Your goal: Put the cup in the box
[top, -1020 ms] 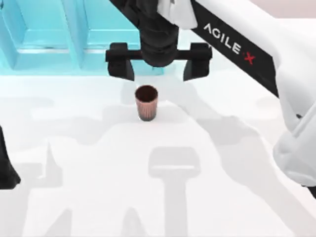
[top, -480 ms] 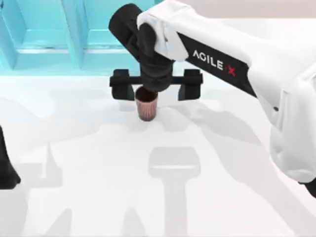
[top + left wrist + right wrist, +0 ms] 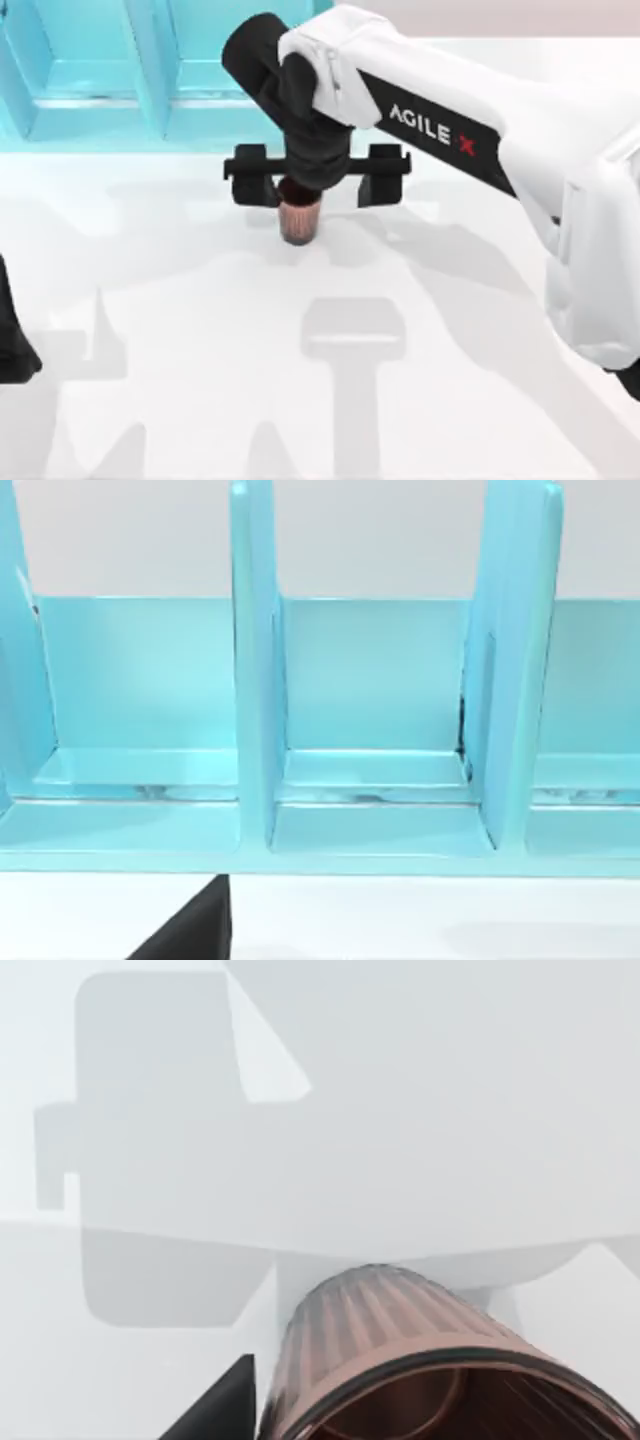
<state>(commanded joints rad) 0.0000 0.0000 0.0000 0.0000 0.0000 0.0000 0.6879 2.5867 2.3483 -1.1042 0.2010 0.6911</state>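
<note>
White counter (image 3: 180, 380) spreads across the scene, with the blue box (image 3: 120, 80) standing along its far edge toward the left, split by upright dividers into open compartments. Over the middle of the counter my right arm reaches in from the right side, its gripper (image 3: 316, 176) lowered directly above the cup (image 3: 298, 218), fingers spread wide with one on each side of the rim and only the left one touching it. My left gripper (image 3: 12, 335) sits parked at the left edge, and I cannot tell how its fingers stand; its wrist camera looks straight into the box. The cup stands upright on the counter just in front of the box, apart from it, and it sits close under the right wrist camera (image 3: 420, 1360). I judge this to be the grasp step, not yet made. Next calls for closing the fingers evenly on the ribbed wall, then lifting clear and carrying it over the box's front wall into a compartment.
</note>
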